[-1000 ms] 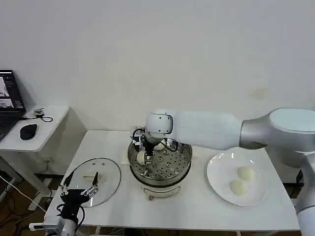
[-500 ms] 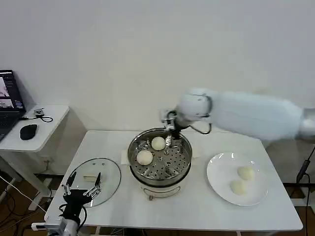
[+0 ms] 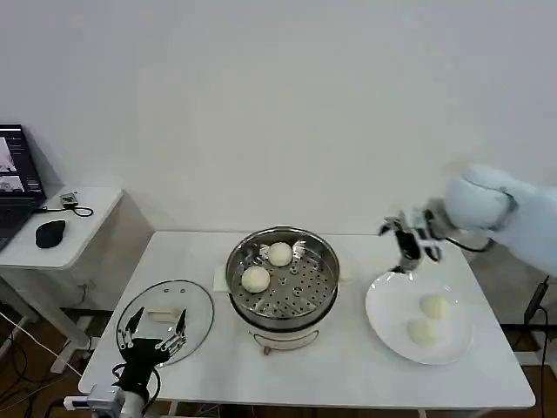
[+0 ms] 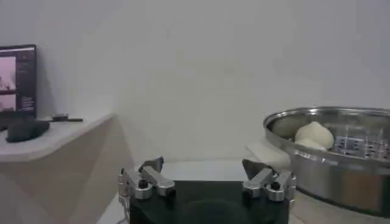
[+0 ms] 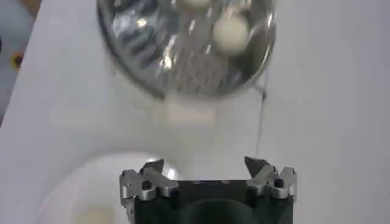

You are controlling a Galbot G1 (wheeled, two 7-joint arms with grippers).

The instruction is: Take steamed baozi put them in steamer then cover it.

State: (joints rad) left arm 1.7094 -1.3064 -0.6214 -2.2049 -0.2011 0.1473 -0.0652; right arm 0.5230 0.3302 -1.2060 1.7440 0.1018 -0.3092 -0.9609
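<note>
Two baozi (image 3: 267,266) sit in the steamer (image 3: 283,283); your right gripper (image 3: 408,246), fingers apart and empty, must drop onto the baozi on the plate (image 3: 428,318) below its fingers.

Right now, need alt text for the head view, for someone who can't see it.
Two baozi sit in the open steamer mid-table, and two more wait on the white plate to its right. The right gripper hangs empty and open over that plate's far rim; the left gripper hovers open above the glass lid.
</note>
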